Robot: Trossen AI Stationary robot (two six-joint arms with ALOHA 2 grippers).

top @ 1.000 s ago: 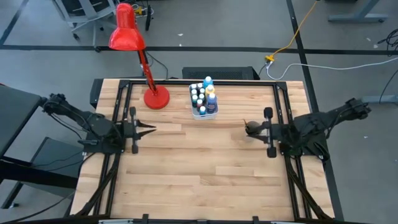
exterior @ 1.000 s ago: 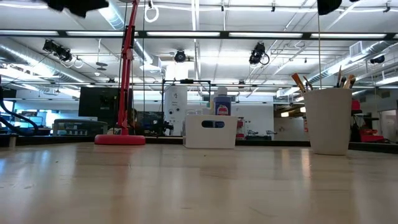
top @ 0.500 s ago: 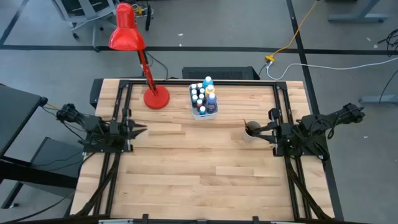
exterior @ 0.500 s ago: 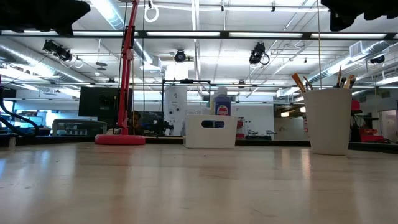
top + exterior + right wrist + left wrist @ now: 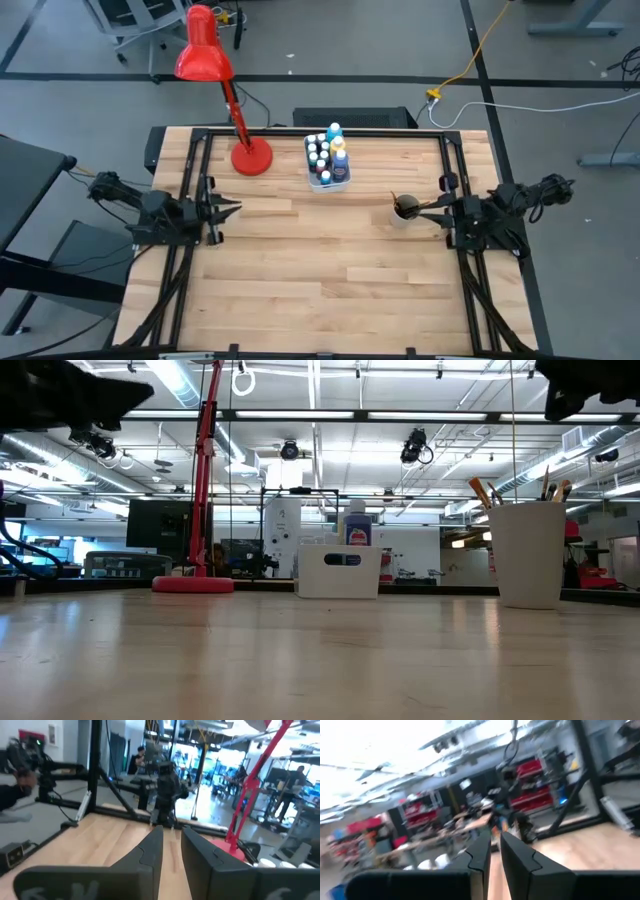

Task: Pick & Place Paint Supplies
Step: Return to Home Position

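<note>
**Supplies stowed; arms heading for rest**

Nothing lies loose on the table (image 5: pixel 320 290), so the sorting looks finished. The step in hand seems to be taking both arms to their rest pose.

The right gripper (image 5: pixel 430 207) hovers high at its own edge of the table, pointing inward. Its wrist view shows the two fingers (image 5: pixel 150 852) drawn close with only a slim gap, holding nothing. Below and just ahead of its fingertips stands the cup (image 5: pixel 405 208), and the paintbrushes (image 5: pixel 480 490) rise bristle-up above its rim. The paint bottles (image 5: pixel 322 155) stand packed in the white tub (image 5: pixel 330 181), ahead of this gripper and off toward the table's far edge, near but clear of it.

The left gripper (image 5: pixel 228 208) waits at the opposite edge, also pointing inward. Its fingers (image 5: pixel 480 862) are likewise nearly together and empty. The red desk lamp (image 5: pixel 250 158) has its base ahead of this gripper and to the far side. The tub is farther on, and the cup is well apart across the boards.

For the next move, the right arm should draw straight away from the cup. That keeps its fingers from catching the upright handles or nudging the cup. The left arm has open wood before it and only needs to fold home.
</note>
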